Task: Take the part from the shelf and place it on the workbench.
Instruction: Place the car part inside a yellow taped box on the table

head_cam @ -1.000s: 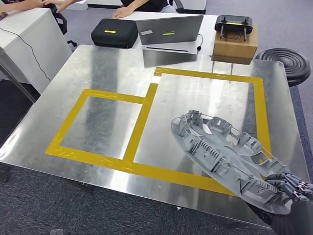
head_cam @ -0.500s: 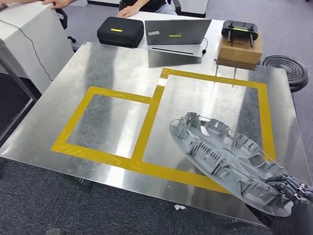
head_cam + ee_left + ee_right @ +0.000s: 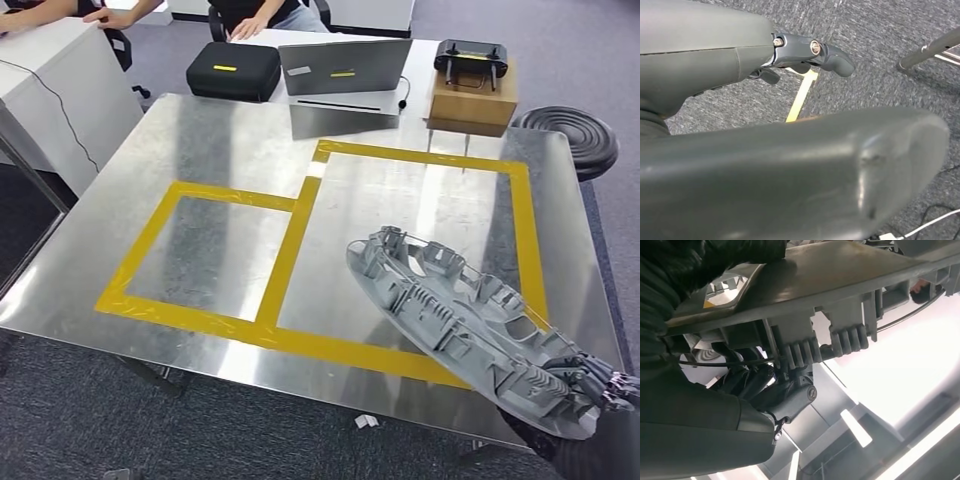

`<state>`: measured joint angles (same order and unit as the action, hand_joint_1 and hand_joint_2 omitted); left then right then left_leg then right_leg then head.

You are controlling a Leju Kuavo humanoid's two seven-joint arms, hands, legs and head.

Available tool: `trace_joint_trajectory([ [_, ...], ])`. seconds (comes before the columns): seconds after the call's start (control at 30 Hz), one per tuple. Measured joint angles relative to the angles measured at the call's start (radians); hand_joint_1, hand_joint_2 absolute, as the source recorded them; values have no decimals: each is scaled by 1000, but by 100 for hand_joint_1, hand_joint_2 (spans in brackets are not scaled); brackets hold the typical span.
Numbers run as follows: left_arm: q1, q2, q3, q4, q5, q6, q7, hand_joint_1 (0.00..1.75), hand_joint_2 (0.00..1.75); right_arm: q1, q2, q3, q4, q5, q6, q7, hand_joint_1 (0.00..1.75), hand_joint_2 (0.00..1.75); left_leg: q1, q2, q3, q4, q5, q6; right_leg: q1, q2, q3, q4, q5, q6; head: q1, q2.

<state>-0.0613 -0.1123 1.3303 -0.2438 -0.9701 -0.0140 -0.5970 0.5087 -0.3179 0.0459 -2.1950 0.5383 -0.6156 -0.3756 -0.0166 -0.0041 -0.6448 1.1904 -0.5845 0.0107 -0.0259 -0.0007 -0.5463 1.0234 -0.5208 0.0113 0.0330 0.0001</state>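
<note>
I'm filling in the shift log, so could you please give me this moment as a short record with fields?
Part: grey ribbed plastic part, long and flat, tilted
Holder: right robot hand grips its near end
Part position: over the near right corner of the workbench, across the larger yellow tape rectangle; contact with the surface cannot be told
Left robot hand: hanging over grey carpet, holding nothing seen
Behind the workbench: laptop, black case, cardboard box
Task status: part not yet released

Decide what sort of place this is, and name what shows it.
Probably an office used as a robot test space: a metal workbench with yellow tape outlines, a laptop behind it, grey carpet.
</note>
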Motion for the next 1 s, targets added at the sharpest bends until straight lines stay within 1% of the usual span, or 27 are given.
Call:
trace_joint_trajectory([
  [0.03, 0, 0, 0, 0, 0, 0, 0, 0, 0, 0, 0, 1, 0, -4, 2, -1, 175, 175, 6, 0, -24, 61, -27, -6, 0, 1, -2, 0, 1, 0, 0, 0],
  [0.07, 1, 0, 0, 0, 0, 0, 0, 0, 0, 0, 0, 1, 0, -8, 4, -1, 175, 175, 12, 0, -39, 102, -40, -10, -1, 3, -3, 0, 1, 0, 0, 0],
  [0.1, 1, 0, 0, 0, 0, 0, 0, 0, 0, 0, 0, 1, 0, -13, 7, -1, 175, 175, 16, 0, -39, 108, -33, -12, -2, 6, -4, 0, 1, 0, 0, 0],
  [0.13, 1, 0, 0, 0, -1, 0, 0, 0, 0, -1, 0, 1, 0, -18, 10, -1, 175, 175, 18, 0, -20, 76, -8, -13, -4, 9, -4, 0, 2, 2, 0, 0],
  [0.17, 1, 0, 0, 0, -2, 0, 0, 0, 0, -2, 0, 1, 0, -22, 13, -2, 175, 175, 20, 0, 13, 14, 29, -13, -5, 11, -2, 0, 2, 3, 0, 0],
  [0.2, 1, 0, 0, 0, -2, 0, 0, 0, 0, -3, 0, 0, 0, -26, 17, -2, 175, 175, 21, -3, 47, -53, 55, -12, -6, 14, -2, 0, 3, 6, 0, 0],
  [0.23, 0, 0, 0, 0, -3, 0, -1, 0, 0, -4, 0, 0, 0, -29, 21, -2, 175, 175, 20, -5, 75, -112, 73, -10, -6, 16, -3, 0, 3, 11, 0, 0],
  [0.27, -1, 0, 0, 0, -3, 0, -1, 0, 0, -6, 0, -1, 0, -32, 25, -2, 175, 175, 19, -6, 91, -148, 79, -7, -6, 18, -6, 0, 5, 18, 0, 0],
  [0.3, -2, 0, 0, 0, -3, 0, -1, 0, 0, -8, 0, -3, 1, -36, 31, -1, 175, 175, 16, -8, 94, -161, 76, -3, -6, 20, -10, -1, 8, 26, 0, 0],
  [0.37, -1, -1, 0, 0, -5, 0, -1, 0, 0, -18, 1, -6, 4, -50, 56, 9, 175, 175, 16, -5, 90, -170, 81, 8, -8, 22, -16, -5, 13, 40, 0, 0],
  [0.4, 0, -1, 0, 0, -6, 0, 0, 0, 0, -24, 1, -9, 9, -59, 73, 16, 175, 175, 16, -5, 91, -175, 84, 10, -8, 20, -14, -9, 16, 39, 2, 0],
  [0.43, -1, -2, 0, 0, -8, 0, 0, 0, 0, -30, 1, -12, 15, -69, 91, 24, 175, 175, 16, -5, 92, -179, 87, 11, -7, 19, -13, -13, 15, 30, 4, 0],
  [0.47, -2, -2, 0, 0, -10, 0, 0, 0, 0, -35, 2, -16, 21, -76, 104, 30, 175, 175, 16, -6, 94, -183, 88, 11, -7, 17, -12, -17, 15, 18, 6, 0],
  [0.5, -2, -2, 0, 0, -12, 0, 1, 0, 0, -39, 2, -19, 28, -81, 112, 33, 175, 175, 13, -7, 94, -183, 87, 9, -5, 15, -10, -21, 18, 8, 8, 0],
  [0.53, -3, -2, 0, 0, -13, 0, 1, 0, 0, -42, 2, -22, 34, -83, 117, 35, 175, 175, 11, -7, 94, -182, 88, 11, -6, 15, -11, -24, 18, 4, 9, 0],
  [0.63, -2, -2, 0, 0, -14, 0, 1, 0, 0, -51, 3, -29, 49, -85, 130, 41, 175, 175, 8, -7, 93, -181, 87, 19, -9, 15, -10, -30, 25, 19, 9, 0],
  [0.73, -2, -2, 0, 0, -19, -3, 1, 0, 0, -66, 3, -40, 68, -86, 173, 66, 175, 175, 5, -6, 90, -179, 89, 23, -12, 17, -3, -33, 32, 32, 9, 0],
  [0.9, -6, 0, -2, 0, -37, -10, 3, 0, 0, -142, -9, -85, 170, -85, 300, 141, 175, 175, 4, -5, 90, -178, 91, 26, -13, 17, -2, -35, 34, 44, 8, 0],
  [1.0, -9, 2, -8, 0, -43, -11, 6, 0, 0, -179, -20, -110, 238, -80, 333, 159, 175, 175, 4, -5, 89, -178, 93, 27, -13, 15, -3, -35, 34, 49, 8, 0],
])
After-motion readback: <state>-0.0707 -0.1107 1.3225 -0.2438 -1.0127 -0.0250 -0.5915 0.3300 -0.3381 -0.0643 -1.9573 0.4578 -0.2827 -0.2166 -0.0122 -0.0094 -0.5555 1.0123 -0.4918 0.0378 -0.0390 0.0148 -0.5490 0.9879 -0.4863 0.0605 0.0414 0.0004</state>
